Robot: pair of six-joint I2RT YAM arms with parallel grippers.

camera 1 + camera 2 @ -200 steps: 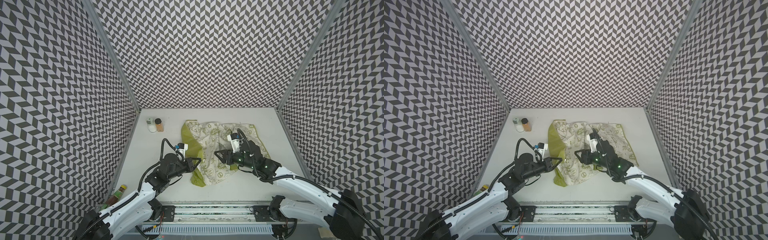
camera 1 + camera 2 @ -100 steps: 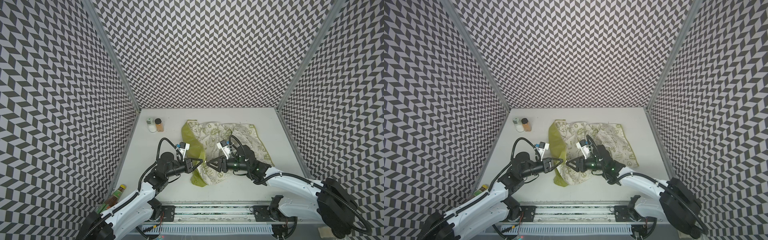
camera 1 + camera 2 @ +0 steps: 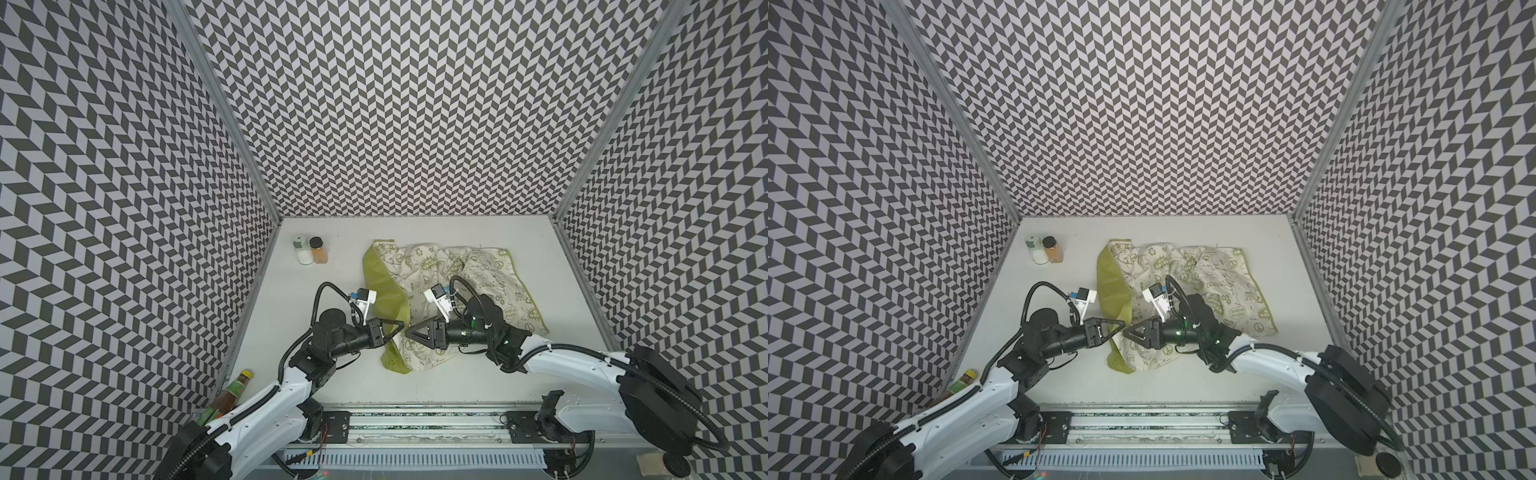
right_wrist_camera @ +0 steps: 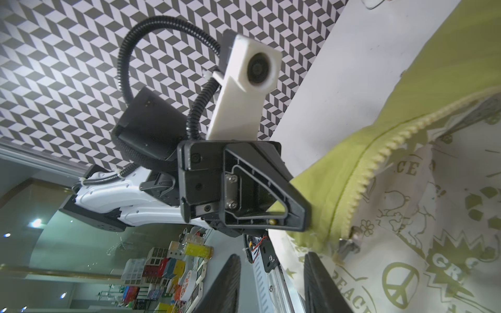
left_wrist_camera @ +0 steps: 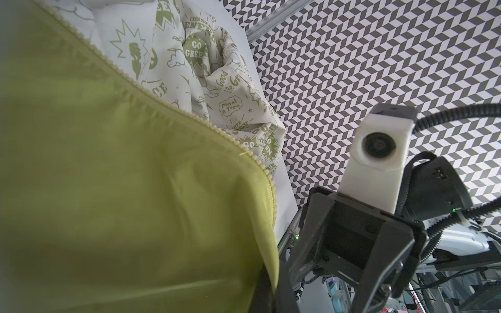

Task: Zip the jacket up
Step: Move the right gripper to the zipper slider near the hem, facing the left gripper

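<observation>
At the jacket's [image 3: 478,266] near hem, left gripper [image 3: 399,324] is pinching the green flap [image 4: 339,162] while right gripper [image 3: 409,332] is hovering part-open and empty, zipper pull [image 4: 348,245] lying just beside its tips.

You're looking at thin, softly matt cloth on the jacket [image 3: 384,291]: lime shell, cream printed lining. Its zipper teeth [image 4: 379,160] look like pale moulded plastic, the slider [image 4: 349,244] like dull metal. The left gripper [image 3: 398,326] is matt black plastic, and the table [image 3: 457,374] is smooth, matt white.
</observation>
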